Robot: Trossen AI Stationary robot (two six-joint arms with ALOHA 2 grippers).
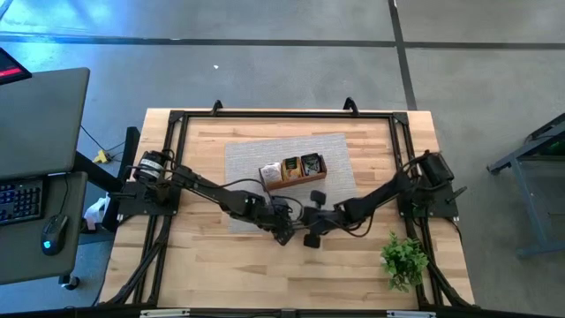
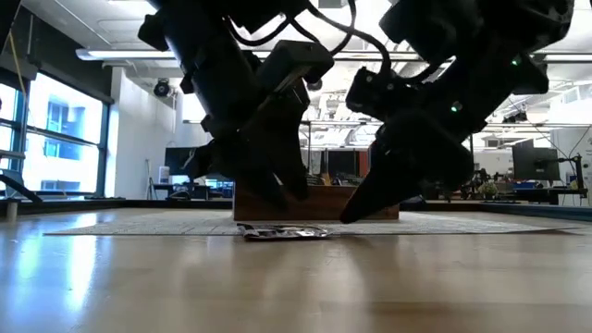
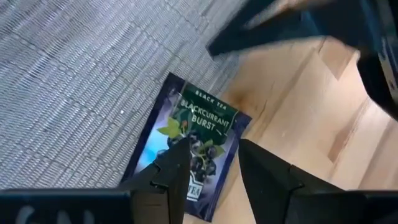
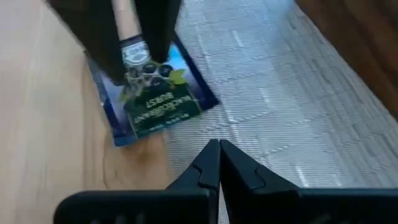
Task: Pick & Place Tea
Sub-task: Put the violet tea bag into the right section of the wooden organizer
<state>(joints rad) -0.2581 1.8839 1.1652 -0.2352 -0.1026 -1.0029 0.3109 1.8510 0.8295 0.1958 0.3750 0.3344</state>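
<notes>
One dark blue-and-green tea sachet lies flat, half on the grey mat's near edge and half on the bare wood; it also shows in the right wrist view and the low view. My left gripper is open and points down. Its fingers stand over the sachet's near end, a little above it in the low view. My right gripper is shut and slants down over the mat just right of the sachet. The other sachets sit in the wooden tray.
The brown tray stands on the grey mat just behind both grippers. A small green plant stands near the table's right near corner. Bare wood lies toward the near edge. The two grippers are close together.
</notes>
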